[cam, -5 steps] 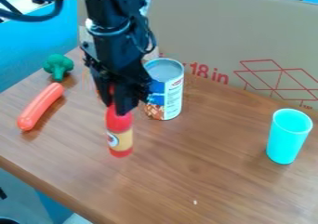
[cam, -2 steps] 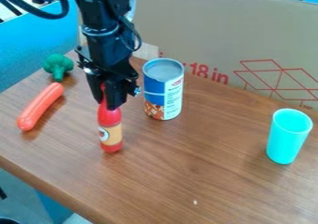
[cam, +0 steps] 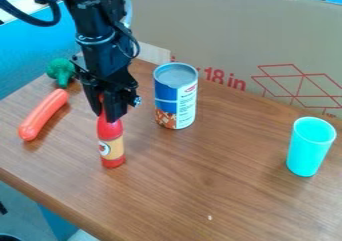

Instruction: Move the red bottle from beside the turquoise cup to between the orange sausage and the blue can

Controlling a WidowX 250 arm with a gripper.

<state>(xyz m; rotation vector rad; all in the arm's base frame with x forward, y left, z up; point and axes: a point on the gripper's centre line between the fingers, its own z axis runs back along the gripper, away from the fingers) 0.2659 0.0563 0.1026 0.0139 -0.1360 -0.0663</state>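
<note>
The black gripper [cam: 105,114] hangs down left of the middle of the camera view, shut on the upper end of a red bottle [cam: 111,144] with a tan label. The bottle hangs nearly upright between its fingers; whether its base touches the table cannot be told. To the right of the gripper stands a blue and white can [cam: 176,97], apart from the bottle. An orange-red sausage [cam: 44,114] lies to the left, with a green broccoli piece [cam: 61,70] behind it, partly beside the arm.
A turquoise cup [cam: 310,146] stands upright on the right side of the wooden table [cam: 200,185]. Behind the table rises a large cardboard panel [cam: 227,30] with red print. The table's front edge runs slanting across the lower left.
The arm and gripper have moved left with the red bottle, away from the can. The can, cup, sausage and broccoli have stayed in place.
</note>
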